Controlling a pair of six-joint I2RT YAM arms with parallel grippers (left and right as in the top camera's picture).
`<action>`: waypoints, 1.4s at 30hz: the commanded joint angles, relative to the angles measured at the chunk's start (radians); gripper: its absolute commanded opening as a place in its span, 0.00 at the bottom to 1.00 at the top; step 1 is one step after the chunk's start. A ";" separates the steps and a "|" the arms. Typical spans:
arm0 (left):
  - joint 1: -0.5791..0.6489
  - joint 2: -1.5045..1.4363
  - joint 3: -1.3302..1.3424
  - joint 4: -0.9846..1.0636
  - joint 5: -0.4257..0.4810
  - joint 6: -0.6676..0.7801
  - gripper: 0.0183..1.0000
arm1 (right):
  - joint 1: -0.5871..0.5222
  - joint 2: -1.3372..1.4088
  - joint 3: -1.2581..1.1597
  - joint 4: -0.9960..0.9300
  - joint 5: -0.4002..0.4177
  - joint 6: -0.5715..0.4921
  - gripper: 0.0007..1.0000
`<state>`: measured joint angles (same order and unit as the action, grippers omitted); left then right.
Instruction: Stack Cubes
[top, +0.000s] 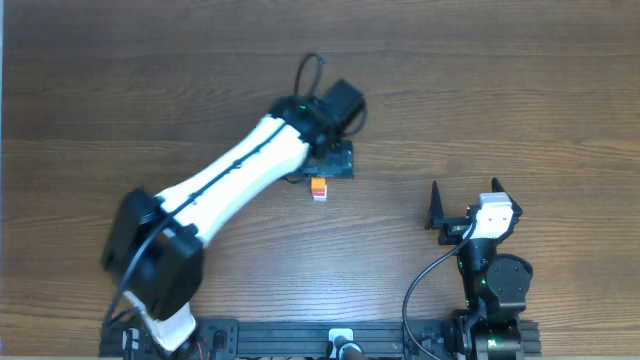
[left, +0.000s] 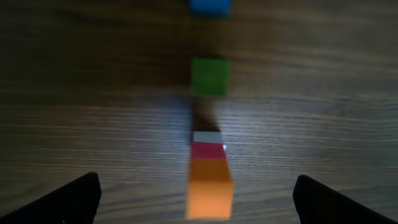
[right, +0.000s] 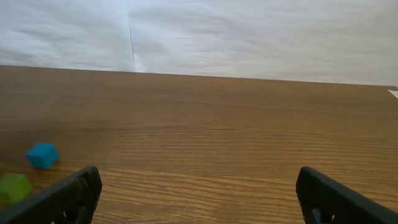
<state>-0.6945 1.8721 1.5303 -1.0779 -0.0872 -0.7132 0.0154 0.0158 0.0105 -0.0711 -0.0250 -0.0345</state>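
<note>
Wooden counter (top: 520, 90), white wall (right: 249, 37) behind. My left pincer (left: 196, 186) gapes empty over the cube stack (left: 209, 180); a green cube (left: 210, 76) and a blue cube (left: 210, 6) lie beyond the stack. My right pincer (right: 198, 180), well apart from the stack, gapes empty.

Five cubes from where I stand: one blue cube (left: 210, 6), one green cube (left: 210, 76), one white cube (left: 207, 137), one red cube (left: 208, 150), one orange cube (left: 210, 193). Two arms: left arm (top: 240, 170), right arm (top: 486, 262).

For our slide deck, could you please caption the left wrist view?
Open left gripper above an orange-topped cube stack; green cube and blue cube beyond.
</note>
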 joint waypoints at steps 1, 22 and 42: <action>0.074 -0.172 0.035 -0.039 -0.099 0.033 1.00 | 0.005 -0.010 -0.005 -0.001 -0.011 -0.004 0.99; 0.206 -0.434 0.035 -0.029 -0.275 0.034 1.00 | 0.005 -0.010 -0.005 -0.001 -0.011 -0.004 0.99; 0.414 -0.793 -0.019 0.284 -0.182 0.426 0.99 | 0.005 -0.010 -0.005 -0.001 -0.011 -0.004 0.99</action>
<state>-0.3286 1.1328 1.5486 -0.8207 -0.3279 -0.3759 0.0154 0.0158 0.0105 -0.0711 -0.0250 -0.0345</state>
